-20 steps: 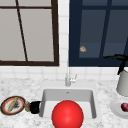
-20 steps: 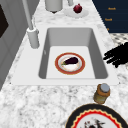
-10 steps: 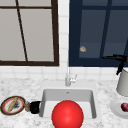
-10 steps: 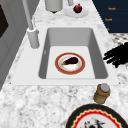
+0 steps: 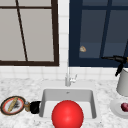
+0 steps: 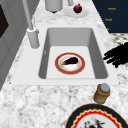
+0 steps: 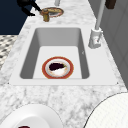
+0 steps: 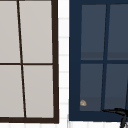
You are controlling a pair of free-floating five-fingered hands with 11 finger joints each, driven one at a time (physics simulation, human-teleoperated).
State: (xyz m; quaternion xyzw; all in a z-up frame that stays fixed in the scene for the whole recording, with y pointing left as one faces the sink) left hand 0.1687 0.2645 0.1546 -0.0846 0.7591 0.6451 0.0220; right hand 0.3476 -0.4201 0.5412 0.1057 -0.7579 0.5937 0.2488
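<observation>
1. Hovering by the counter's front edge, just left of the sink (image 6: 100,62), is the left hand (image 6: 116,55). Its fingers are spread and nearly straight, and it has hold of nothing.
2. Nearest to it is the small jar (image 5: 27,106). It stands upright on the counter between the sink's left rim and the patterned plate (image 5: 5,101) at the counter's left end.
3. From the right side the fingertips point at the jar and come close to it (whether they touch, I cannot tell).
4. My call for a clean grasp: come in level and low, fingers to one side of the jar and thumb to the other. Close round the body, not the lid.
5. The risk I see is a nudge. The jar is narrow, and a push could tip it toward the patterned plate or over the sink's rim, where a red-rimmed plate (image 6: 57,62) with an eggplant (image 6: 71,60) lies on the floor.
6. The right hand (image 5: 117,59) hangs above the grey canister (image 5: 123,82) at the counter's right end.
</observation>
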